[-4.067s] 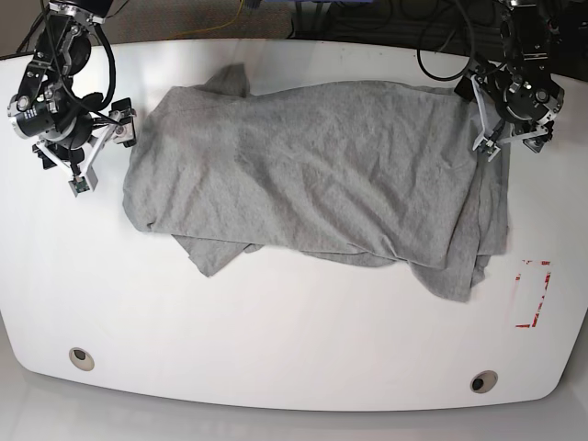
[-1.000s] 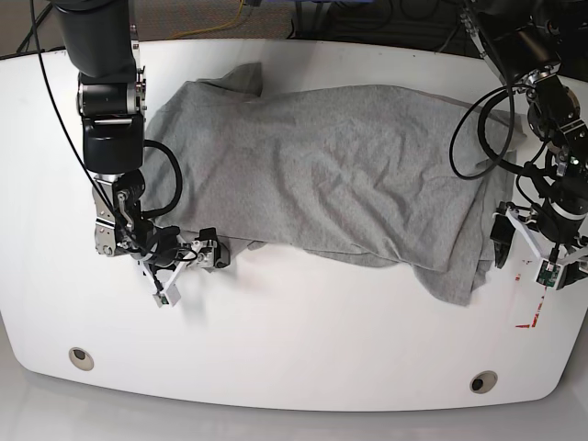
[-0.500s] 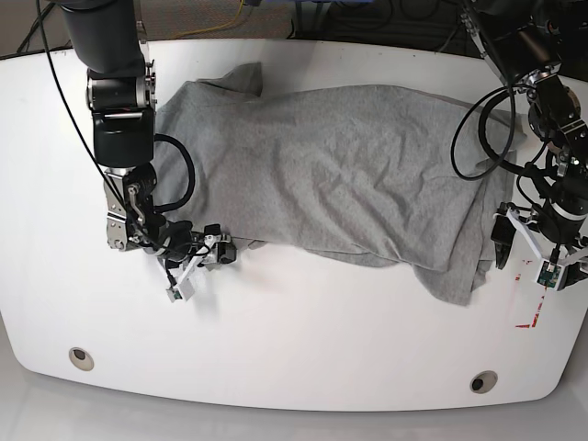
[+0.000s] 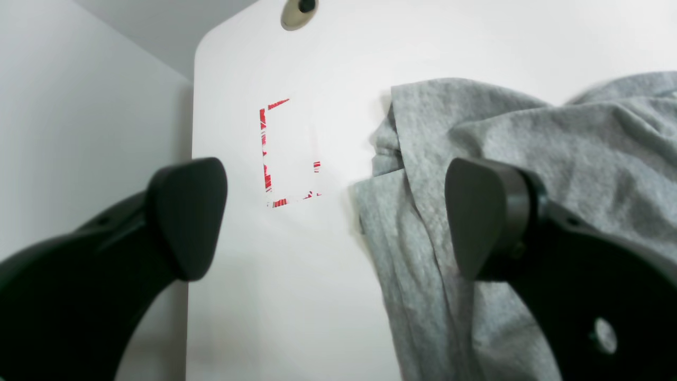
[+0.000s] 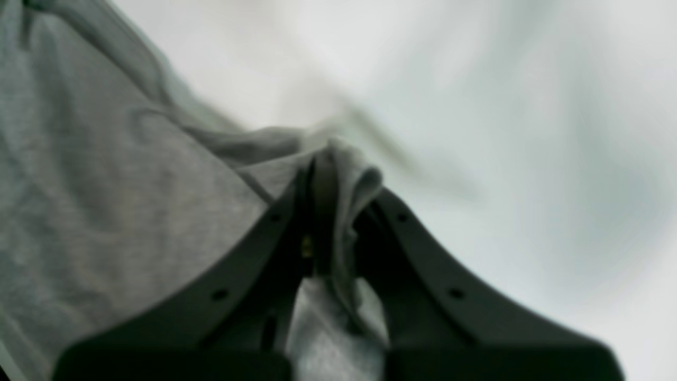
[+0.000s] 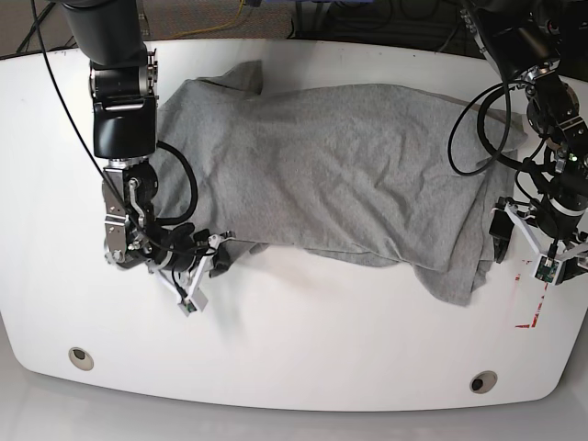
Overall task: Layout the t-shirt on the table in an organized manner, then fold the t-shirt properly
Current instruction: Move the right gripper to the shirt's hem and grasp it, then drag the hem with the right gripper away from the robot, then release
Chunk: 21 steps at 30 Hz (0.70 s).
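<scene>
No readable text, labels or numbers anywhere.

The heather-grey t-shirt (image 6: 340, 165) lies spread and wrinkled across the far half of the glossy white table (image 6: 294, 349), its near-left corner bunched and lifted, its right edge doubled over beside the table's red dashed mark (image 4: 280, 153).

you're in a lab setup: white grommeted table (image 6: 294, 340), red dashed mark (image 4: 285, 153), cables (image 6: 386, 23) behind.
</scene>
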Motion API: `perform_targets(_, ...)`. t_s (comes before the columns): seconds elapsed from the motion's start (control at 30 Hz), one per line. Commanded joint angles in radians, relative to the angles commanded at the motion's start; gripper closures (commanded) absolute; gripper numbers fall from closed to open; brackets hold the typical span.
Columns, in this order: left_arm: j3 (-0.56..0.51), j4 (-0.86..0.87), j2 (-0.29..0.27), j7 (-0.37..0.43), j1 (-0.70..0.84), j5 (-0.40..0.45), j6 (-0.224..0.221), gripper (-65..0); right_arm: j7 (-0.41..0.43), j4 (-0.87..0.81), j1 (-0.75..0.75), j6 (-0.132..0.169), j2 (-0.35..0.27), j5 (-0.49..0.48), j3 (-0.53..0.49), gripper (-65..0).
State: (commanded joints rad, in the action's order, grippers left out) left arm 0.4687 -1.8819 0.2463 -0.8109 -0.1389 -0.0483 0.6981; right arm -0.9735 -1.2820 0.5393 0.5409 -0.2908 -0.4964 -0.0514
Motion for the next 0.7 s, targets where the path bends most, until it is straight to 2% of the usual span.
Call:
perform_targets(0.17,0.0,0.02,0.0,0.0,0.0,0.0,0.0,-63.6,-0.064,-0.166,0.041,0.0,-0.025,0.0,0.0,0.0)
perform_targets(0.4,0.0,0.049,0.0,0.0,0.0,0.0,0.0,-63.6,-0.068,-0.287,0.081,0.0,-0.061,-0.002,0.0,0.0)
perform_targets(0.6,0.0,0.052,0.002,0.0,0.0,0.0,0.0,-63.6,-0.054,-0.259,0.121,0.005,-0.072,0.006,0.0,0.0)
perform_targets(0.7,-0.002,0.052,0.002,0.0,0.0,0.0,0.0,-63.6,0.009,-0.187,0.137,0.005,-0.069,0.006,-0.003,0.0)
